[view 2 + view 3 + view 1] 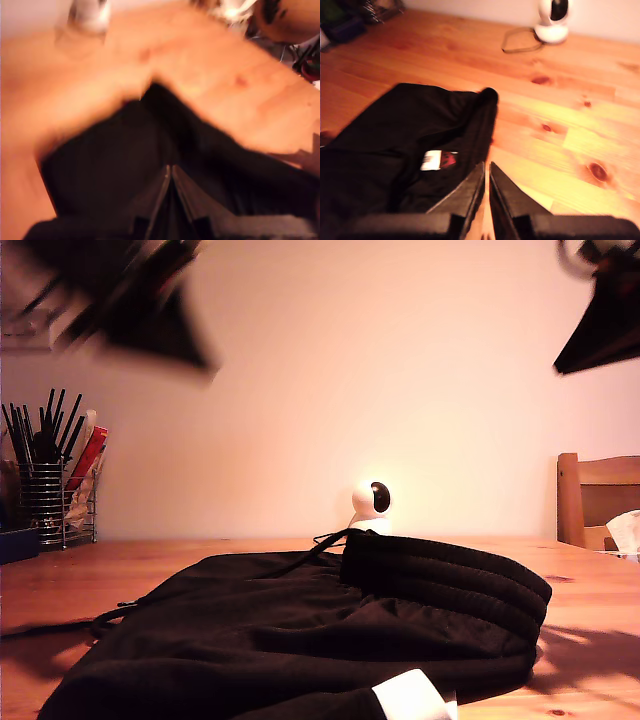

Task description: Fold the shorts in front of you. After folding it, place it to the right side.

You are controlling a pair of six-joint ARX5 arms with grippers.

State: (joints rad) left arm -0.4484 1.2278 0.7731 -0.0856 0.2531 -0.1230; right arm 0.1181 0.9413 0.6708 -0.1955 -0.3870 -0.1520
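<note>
Both grippers ride high above the black soft-fabric shorts (300, 640), which lie flat on the wooden table (600, 600) before the small white camera (372, 502). My first gripper (169, 172) and my second gripper (486, 170) each have jaws pressed together, grasping nothing. Bring them down on matching edges (evenly, so the fold stays square). The shorts' long axis runs across the exterior view, the gathered waistband (450, 575) towards its right.
</note>
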